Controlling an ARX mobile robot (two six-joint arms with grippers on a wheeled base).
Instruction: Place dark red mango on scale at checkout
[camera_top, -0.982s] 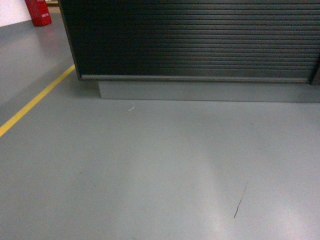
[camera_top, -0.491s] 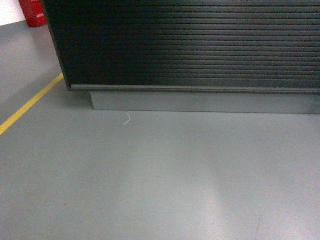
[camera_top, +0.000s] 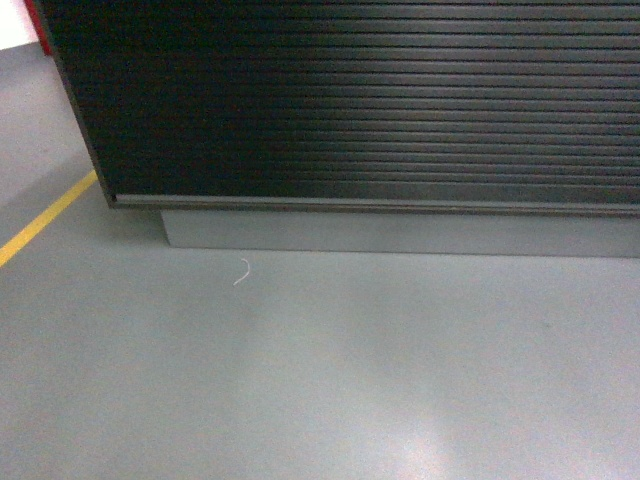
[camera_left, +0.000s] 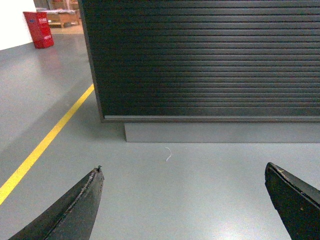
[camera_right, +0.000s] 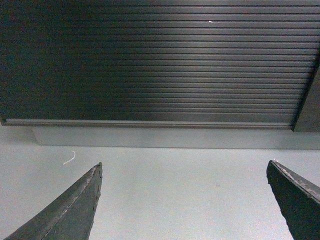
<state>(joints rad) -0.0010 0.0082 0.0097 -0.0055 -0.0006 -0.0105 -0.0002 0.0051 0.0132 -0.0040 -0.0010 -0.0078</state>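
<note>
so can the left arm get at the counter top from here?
Probably not yet. The left gripper hangs open and empty low over the floor, facing the counter's slatted front. No view shows the counter top, so the arm would likely have to rise first.

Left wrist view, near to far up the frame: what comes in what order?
Left gripper fingertips, open and empty → bare grey floor → small white scrap → grey plinth → ribbed dark checkout front; red crate farthest, top left.
</note>
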